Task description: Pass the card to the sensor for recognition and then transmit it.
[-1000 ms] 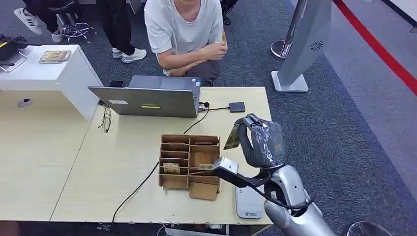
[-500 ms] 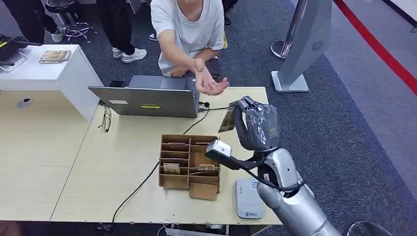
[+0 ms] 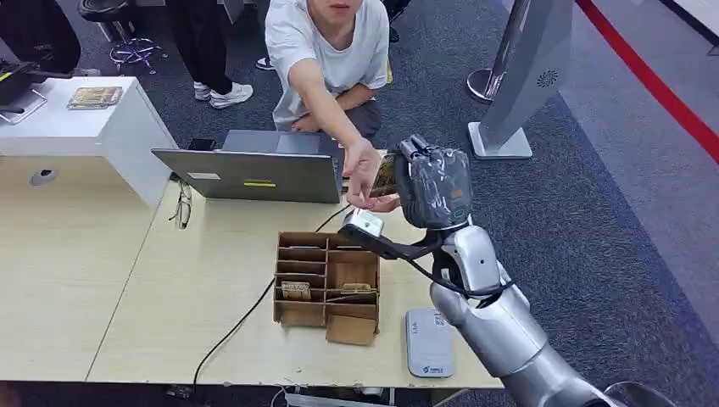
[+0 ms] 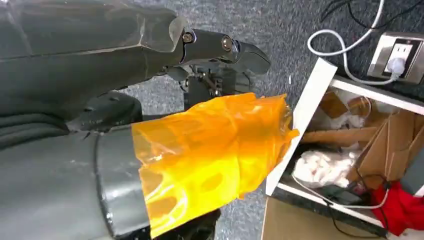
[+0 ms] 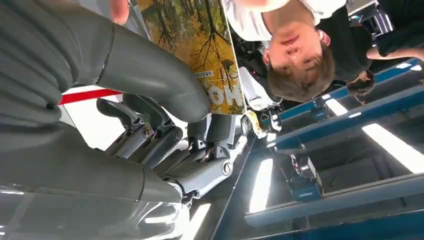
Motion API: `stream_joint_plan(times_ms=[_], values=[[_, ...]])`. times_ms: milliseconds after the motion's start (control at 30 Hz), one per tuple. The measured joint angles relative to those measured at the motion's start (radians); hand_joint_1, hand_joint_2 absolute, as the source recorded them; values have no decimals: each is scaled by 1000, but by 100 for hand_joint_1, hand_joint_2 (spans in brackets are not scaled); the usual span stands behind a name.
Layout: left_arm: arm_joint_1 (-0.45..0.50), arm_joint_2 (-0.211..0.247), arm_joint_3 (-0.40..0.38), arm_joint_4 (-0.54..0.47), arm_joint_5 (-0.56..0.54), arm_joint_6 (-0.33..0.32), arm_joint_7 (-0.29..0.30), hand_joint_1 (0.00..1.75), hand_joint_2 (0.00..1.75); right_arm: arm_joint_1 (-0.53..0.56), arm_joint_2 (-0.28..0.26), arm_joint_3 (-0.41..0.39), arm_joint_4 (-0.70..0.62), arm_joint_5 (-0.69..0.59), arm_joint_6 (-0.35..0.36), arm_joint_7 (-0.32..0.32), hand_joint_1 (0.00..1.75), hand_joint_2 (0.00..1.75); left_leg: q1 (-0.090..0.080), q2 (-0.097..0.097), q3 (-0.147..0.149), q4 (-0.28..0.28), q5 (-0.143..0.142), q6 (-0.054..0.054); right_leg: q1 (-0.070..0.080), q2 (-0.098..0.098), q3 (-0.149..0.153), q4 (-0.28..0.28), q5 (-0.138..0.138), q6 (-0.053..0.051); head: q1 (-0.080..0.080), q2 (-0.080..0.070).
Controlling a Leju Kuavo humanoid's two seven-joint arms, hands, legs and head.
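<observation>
Head view shows the right hand (image 3: 431,185) has moved up and away from the table (image 3: 212,288), gripping the card (image 3: 383,175) between thumb and fingers. The person's hand (image 3: 366,174) now reaches out and touches the card, over the table's far edge. Left hand (image 4: 150,145) hangs by the floor; its fingers are open, holding nothing.

You can count one card (image 3: 383,175), one robot hand (image 3: 432,186) and one person's hand (image 3: 365,174) in the middle of the frame. On the surface (image 3: 212,280) sit one laptop (image 3: 254,174), one wooden box (image 3: 326,288), one white sensor (image 3: 428,342) and one pair of glasses (image 3: 183,205).
</observation>
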Motion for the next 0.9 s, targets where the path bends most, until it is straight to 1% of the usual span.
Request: stream_joint_plan(times_ms=[33, 167, 367, 400, 433, 467, 533, 733, 767, 900], values=[[-1, 2, -10, 1, 9, 4, 6, 0, 0, -3, 5, 1, 6, 0, 3, 1, 175, 175, 0, 0, 0, 0, 0, 0, 0, 0, 0, 0, 0, 0, 0, 0], [0, 15, -47, 16, 42, 5, -1, 0, 0, -4, 14, 7, 30, -7, -13, -10, 175, 175, 0, 0, 0, 0, 0, 0, 0, 0, 0, 0, 0, 0, 0, 0], [10, 25, -93, 16, 57, 8, 14, 0, 0, 1, 15, 20, 31, -14, -5, 1, 175, 175, 0, 0, 0, 0, 0, 0, 0, 0, 0, 0, 0, 0, 0, 0], [14, 27, -101, 16, 61, 8, 16, 0, 0, 4, 15, 21, 31, -16, -4, 1, 159, 175, 0, 0, 0, 0, 0, 0, 0, 0, 0, 0, 0, 0, 0, 0], [17, 30, -108, 16, 65, 8, 18, 0, 0, 7, 15, 22, 30, -15, -3, 1, 94, 175, 0, 0, 0, 0, 0, 0, 0, 0, 0, 0, 0, 0, 0, 0], [23, 32, -116, 16, 71, 8, 16, 0, 0, 12, 15, 23, 30, -11, -6, -3, 0, 175, 0, 0, 0, 0, 0, 0, 0, 0, 0, 0, 0, 0, 0, 0], [31, 37, -130, 16, 87, 1, 12, 0, 0, 21, 15, 23, 30, -1, -10, -8, 0, 175, 0, 0, 0, 0, 0, 0, 0, 0, -1, 0, 0, 0, 0, 0], [48, 45, -174, 8, 113, 2, 35, 0, 0, 33, 15, 24, 17, 17, -2, 4, 0, 175, 0, 0, 0, 0, 0, 0, 0, 0, -1, 0, 0, 0, 0, 0], [49, 45, -179, 5, 114, 2, 37, 0, 0, 34, 15, 25, 16, 18, -2, 4, 0, 0, 0, 0, 0, 0, 0, 0, 0, 0, 0, 0, 0, 0, 0, 0], [57, 51, -203, -3, 125, 11, 41, 0, 0, 47, 13, 26, 13, 16, -5, -5, 0, 0, 0, 0, 0, 0, 0, 0, 0, 0, 0, 0, 0, 0, 0, 0]])
